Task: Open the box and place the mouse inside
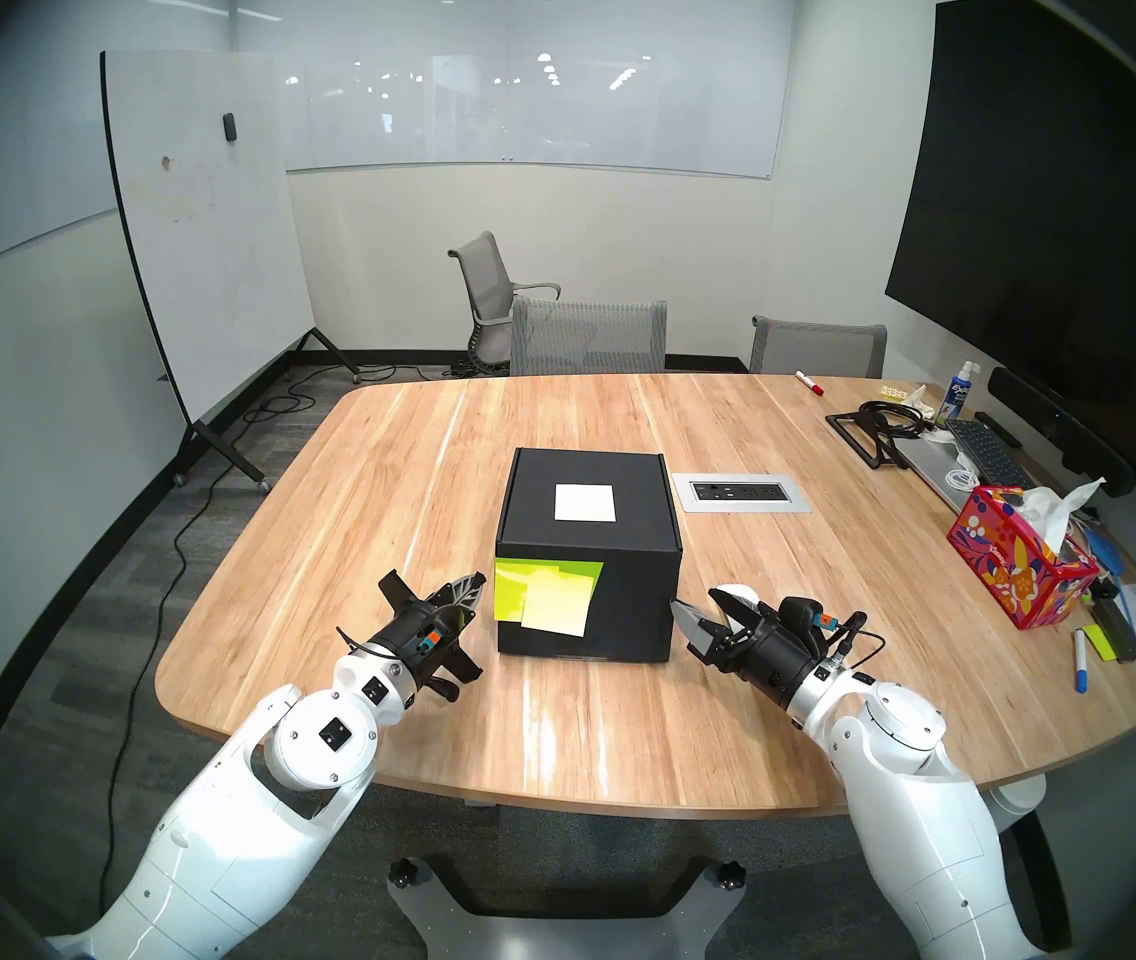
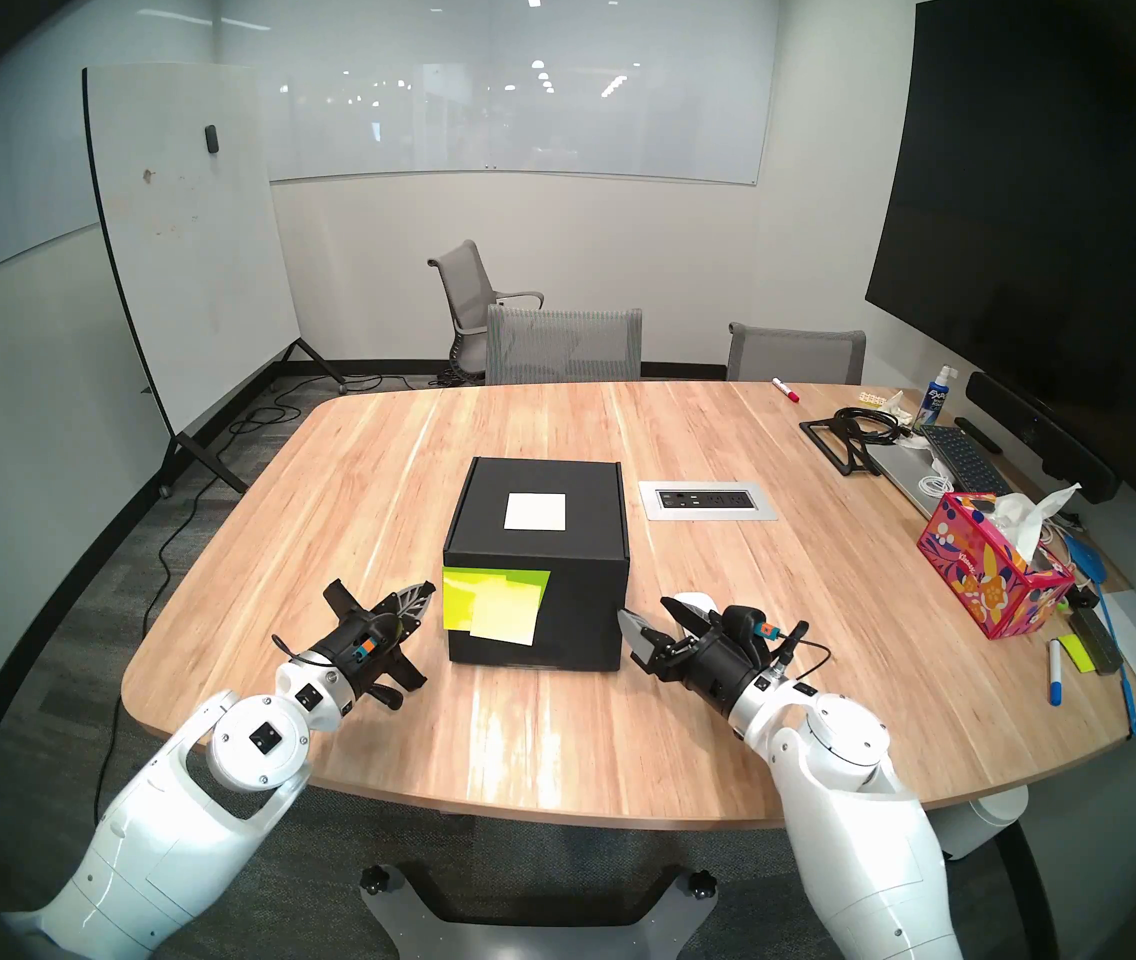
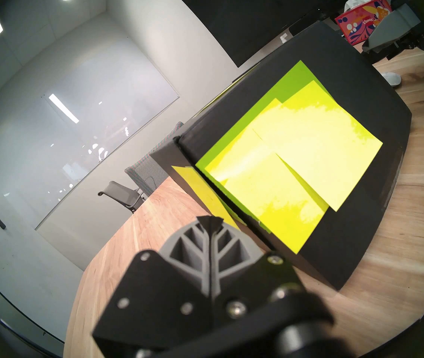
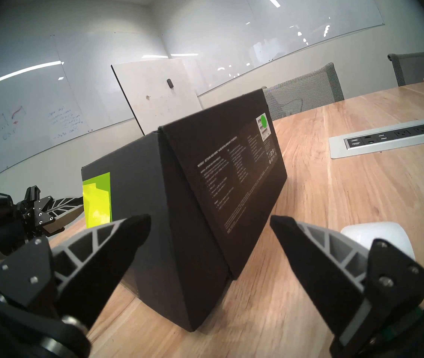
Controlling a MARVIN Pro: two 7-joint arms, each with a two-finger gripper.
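Tabletop [image 1: 413,494] of pale wood carries a closed matte black cardboard box [image 1: 586,564]. Left end effector [image 1: 472,586] clenched empty beside its yellow-green sticky notes [image 1: 544,595]; right end effector [image 1: 707,609] released. Small white oval mouse [image 4: 384,236] lies just behind one right finger; a careless swing may knock it away

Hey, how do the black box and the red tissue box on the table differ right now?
The black box is matte and plain, with yellow-green sticky notes on its front; the tissue box is red and floral. The black box is clearly bigger. The black box is closed with a white label on its lid, while the tissue box has a tissue sticking out. Both rest on the wooden table.
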